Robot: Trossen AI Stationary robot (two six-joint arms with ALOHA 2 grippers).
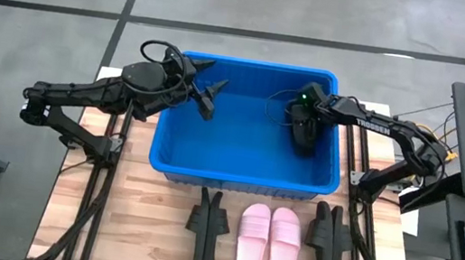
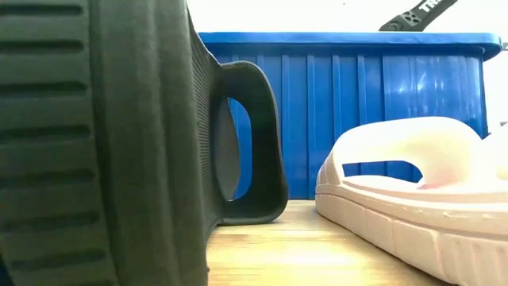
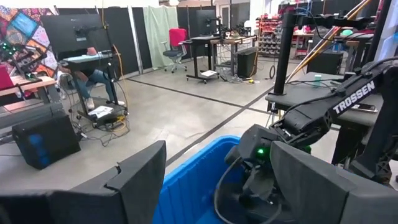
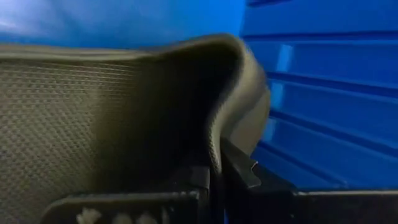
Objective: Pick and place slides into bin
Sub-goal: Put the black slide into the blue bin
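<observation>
The blue bin [image 1: 239,178] stands at the middle of the table. My right gripper [image 1: 303,126] is down inside the bin's right part, shut on a black slide [image 1: 304,143], which fills the right wrist view [image 4: 93,118]. My left gripper [image 1: 208,99] is open and empty above the bin's far left corner. A light pink pair [image 1: 270,242] lies flat on the table near the front edge. Black slides [image 1: 207,227] stand on edge to its left, and more black slides [image 1: 329,242] to its right. My right gripper pinches a thin curved edge of the black slide [image 4: 214,146] between its two fingers [image 4: 244,172], beside a mesh-textured face; I cannot tell whether this edge is the strap or the sole. The fingers point down into the bin. Whether the slide rests on the bin's floor is hidden.
The bin's ribbed right wall [image 4: 323,93] is close beside the held slide. In the low view a black slide [image 2: 119,143] stands right in front of the camera, with a pink slide [image 2: 421,191] to its right and the bin [image 2: 357,111] behind. Bare wood [image 1: 138,217] lies front left.
</observation>
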